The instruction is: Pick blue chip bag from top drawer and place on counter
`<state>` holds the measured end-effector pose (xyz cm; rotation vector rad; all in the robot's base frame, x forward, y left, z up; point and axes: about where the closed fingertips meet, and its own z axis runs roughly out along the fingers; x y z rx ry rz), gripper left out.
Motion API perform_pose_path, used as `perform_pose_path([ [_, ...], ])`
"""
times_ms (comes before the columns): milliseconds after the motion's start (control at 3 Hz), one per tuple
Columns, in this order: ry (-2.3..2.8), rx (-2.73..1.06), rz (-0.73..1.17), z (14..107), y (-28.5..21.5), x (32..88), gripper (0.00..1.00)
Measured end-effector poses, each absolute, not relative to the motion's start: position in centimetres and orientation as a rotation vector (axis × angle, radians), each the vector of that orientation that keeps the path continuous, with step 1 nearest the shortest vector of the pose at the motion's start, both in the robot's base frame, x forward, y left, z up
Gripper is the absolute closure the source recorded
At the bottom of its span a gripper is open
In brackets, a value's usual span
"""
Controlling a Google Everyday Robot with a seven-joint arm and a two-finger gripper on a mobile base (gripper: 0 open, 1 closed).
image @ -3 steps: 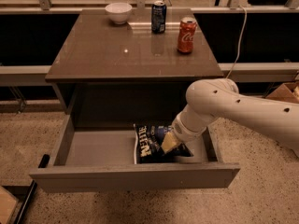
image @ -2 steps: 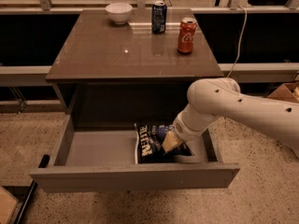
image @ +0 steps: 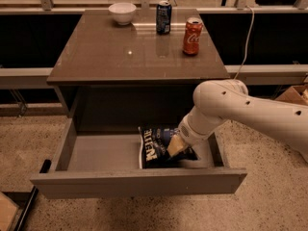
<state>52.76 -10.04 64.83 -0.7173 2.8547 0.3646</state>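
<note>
The top drawer (image: 134,183) stands pulled open below the counter (image: 125,47). The blue chip bag (image: 153,147), dark navy with white lettering, lies in the right half of the drawer, propped at a tilt. My gripper (image: 174,149) reaches down into the drawer from the right and sits against the bag's right side. My white arm hides part of the bag. The left half of the drawer floor is bare grey.
On the counter stand a white bowl (image: 121,12) at the back left, a dark blue soda can (image: 163,17) at the back middle and a red cola can (image: 192,29) to its right. A cardboard box (image: 296,94) sits on the floor at far right.
My arm has barely moved. The chip bag stays in about the same spot in the drawer.
</note>
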Motion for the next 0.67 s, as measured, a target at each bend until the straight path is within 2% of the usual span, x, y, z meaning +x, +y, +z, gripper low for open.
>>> perform_pose_path([
  [333,2.855,-0.718,0.365,64.81,-10.02,52.75,0.63],
  [667,2.861,-0.757,0.360,64.55,-9.71,52.83,0.62],
])
